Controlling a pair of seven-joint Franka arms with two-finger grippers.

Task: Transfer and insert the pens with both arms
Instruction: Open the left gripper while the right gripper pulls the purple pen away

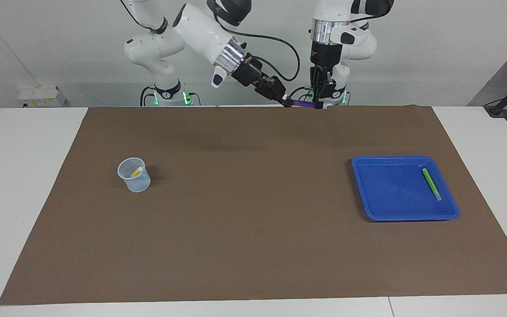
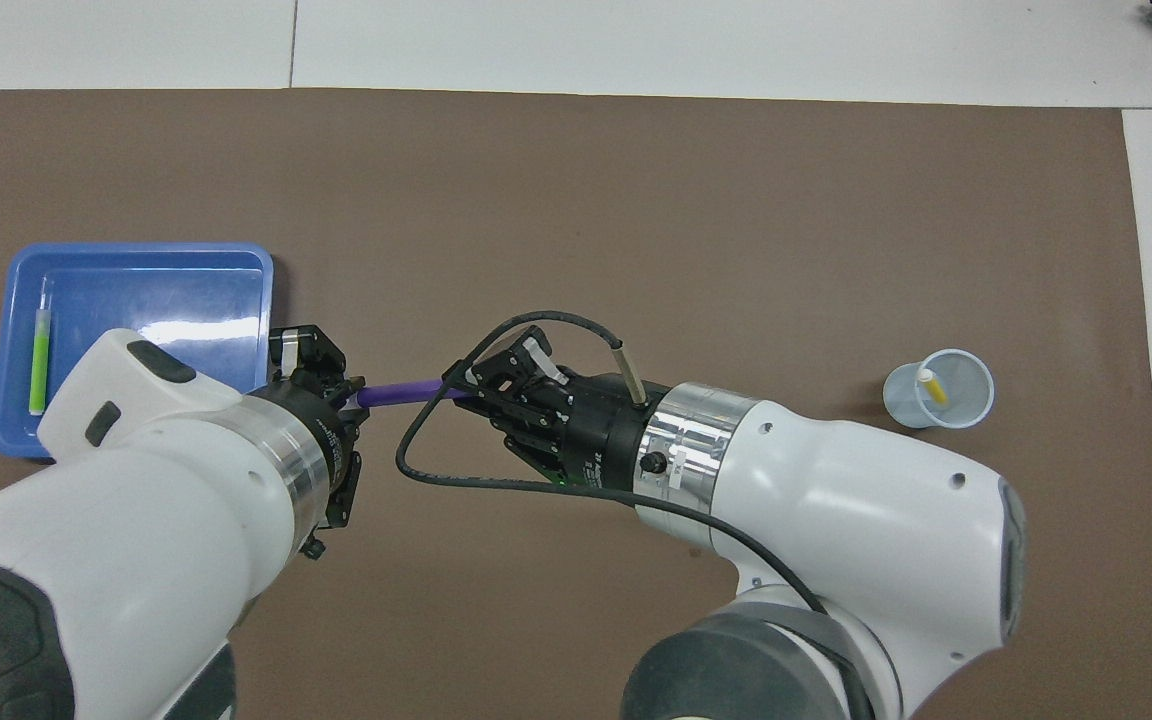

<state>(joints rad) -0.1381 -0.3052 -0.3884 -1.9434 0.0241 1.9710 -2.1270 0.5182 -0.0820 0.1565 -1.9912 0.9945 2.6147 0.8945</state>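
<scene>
Pinching one end of the purple pen [image 1: 301, 104] with the right gripper [image 1: 286, 102], fingertips pressing together on it, at the top centre of the facing view. Reaching down on a slant from the upper part of that frame, from the right arm's side. Meeting the pen's other end with the left gripper [image 1: 321, 105], hanging straight down just beside it at the top of the frame. Not showing whether the left gripper is clamping or letting go: cannot tell from either view.

Carrying the pen roughly level in the air, over the brown mat [image 1: 253, 220], at the mat's edge by the robots. Spanning the gap between the two grippers in the overhead view as well, with the purple pen [image 2: 398, 392] running across the middle of the frame from the left gripper [image 2: 321, 385] to the right gripper [image 2: 466, 385].

Resting on the mat at mid-height of the facing view, toward the right arm's end: a clear cup [image 1: 139, 184], standing upright. Leaning inside it: the yellow pen [image 1: 137, 171], pale tip up near the rim.

Sitting at the same height toward the left arm's end, well apart from the cup: a blue tray [image 1: 394, 189]. Lying flat inside it, along the wall nearest the table's end: the green pen [image 1: 431, 184].

Showing the same layout from above: cup [image 2: 901, 395] with yellow pen [image 2: 931, 385] at one edge of the frame, tray [image 2: 166, 290] with green pen [image 2: 38, 360] at the other.
</scene>
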